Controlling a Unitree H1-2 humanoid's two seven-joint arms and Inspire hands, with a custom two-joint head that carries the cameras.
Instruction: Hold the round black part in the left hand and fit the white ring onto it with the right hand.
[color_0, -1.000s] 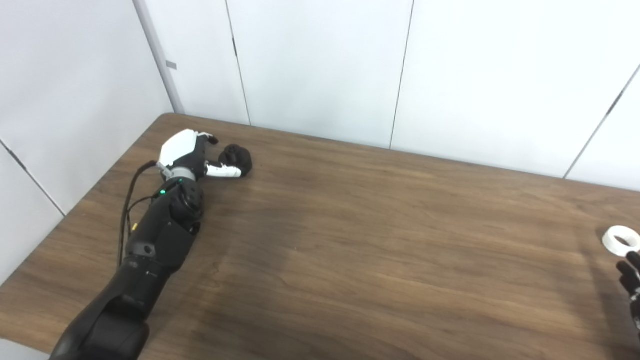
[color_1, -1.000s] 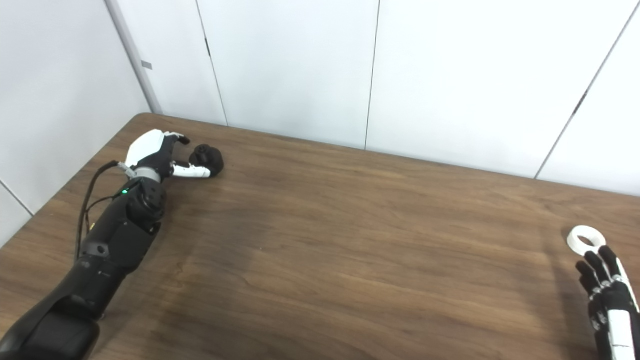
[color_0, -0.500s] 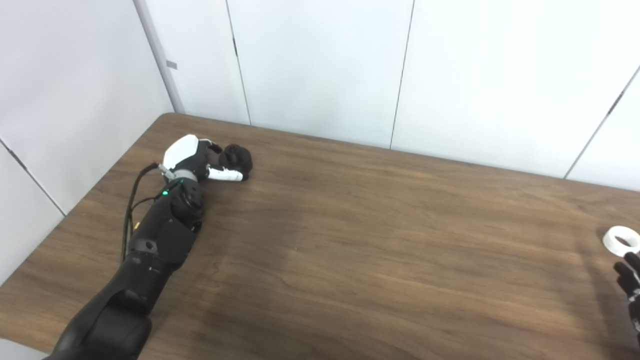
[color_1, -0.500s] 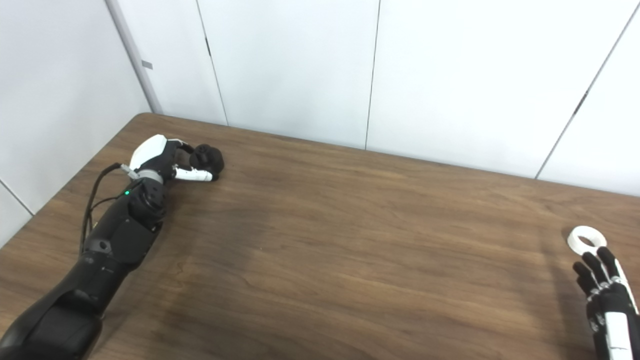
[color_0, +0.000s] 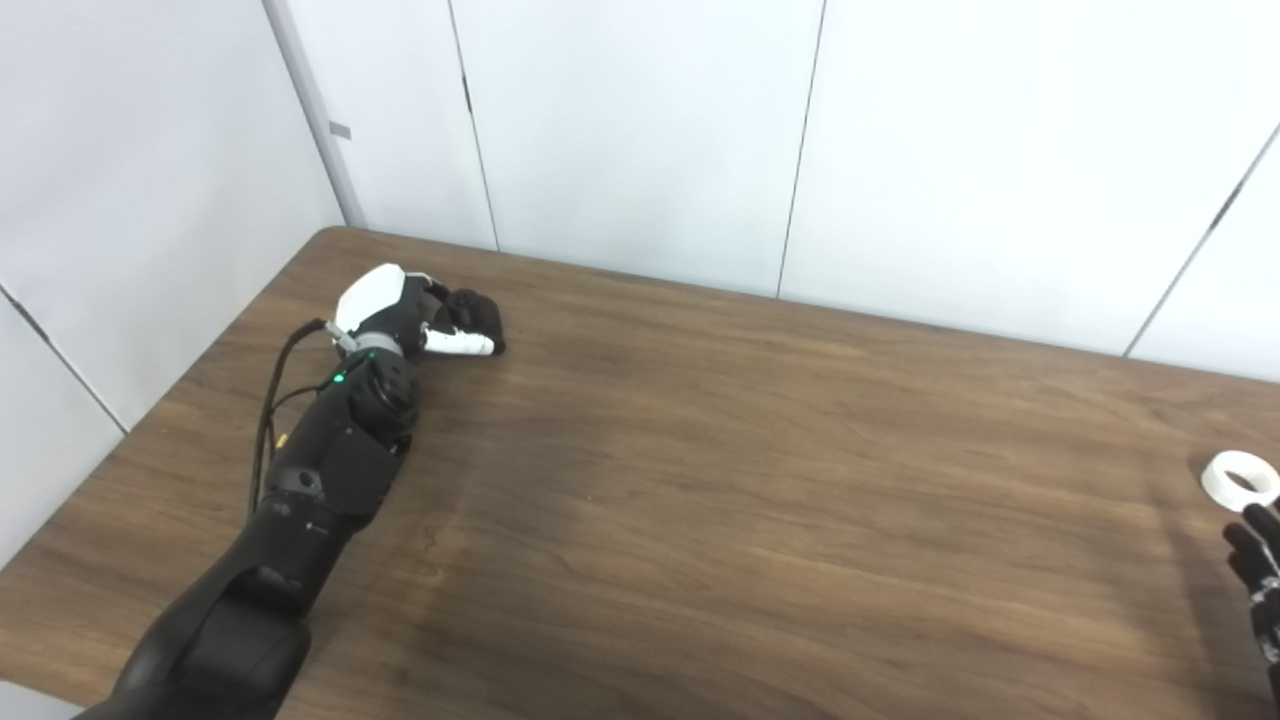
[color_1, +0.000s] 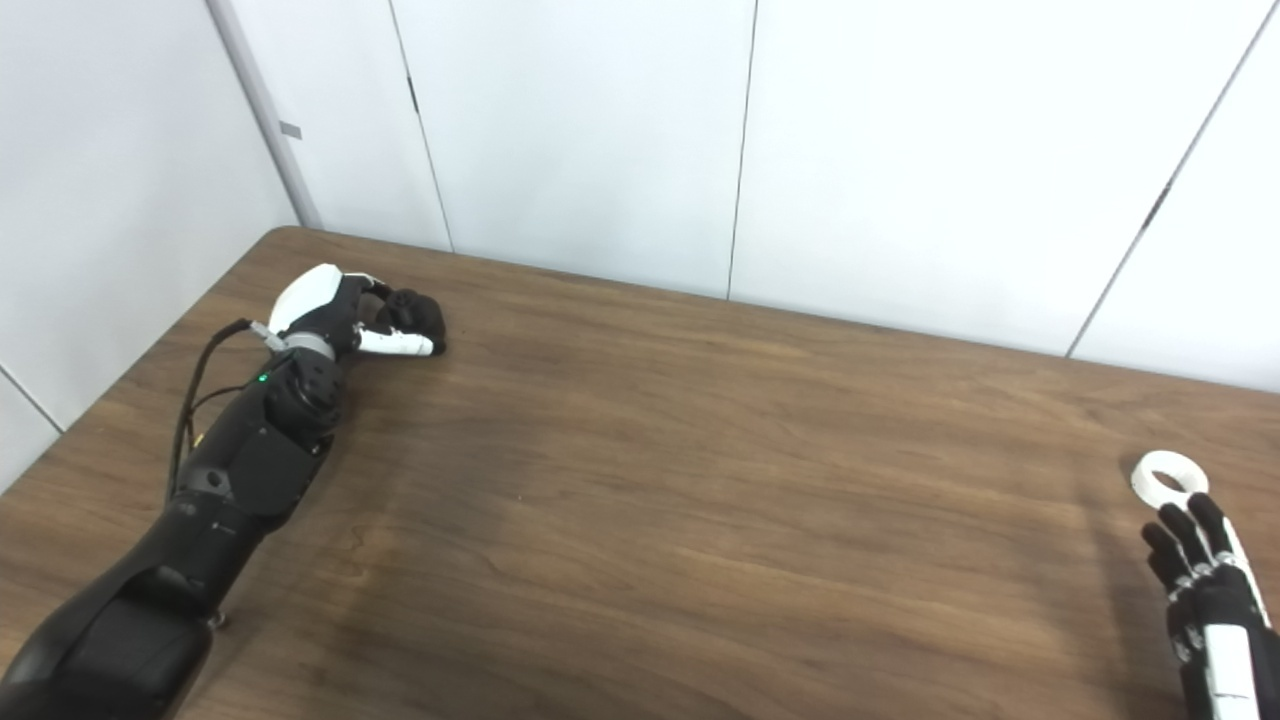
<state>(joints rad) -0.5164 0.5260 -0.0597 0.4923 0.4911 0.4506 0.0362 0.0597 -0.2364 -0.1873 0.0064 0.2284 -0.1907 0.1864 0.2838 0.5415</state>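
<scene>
The round black part (color_0: 479, 312) rests on the wooden table (color_0: 760, 480) near its far left corner. My left hand (color_0: 392, 305) is curled around it: the fingers (color_0: 436, 292) reach over its far side and the white thumb lies along its near side. The white ring (color_1: 1168, 473) lies flat by the table's right edge. Just in front of the ring, my right hand (color_1: 1200, 585) is open with its fingers stretched towards it, a small gap short of touching. In the left eye view only part of the right hand shows at the frame edge.
White wall panels (color_0: 640, 130) stand close behind the table's far edge and along its left side. A black cable (color_0: 268, 400) loops beside my left forearm. Bare wood lies between the two hands.
My left hand has slid forward onto the black part and its fingers have closed around it. The right hand has barely moved. The ring has stayed put.
</scene>
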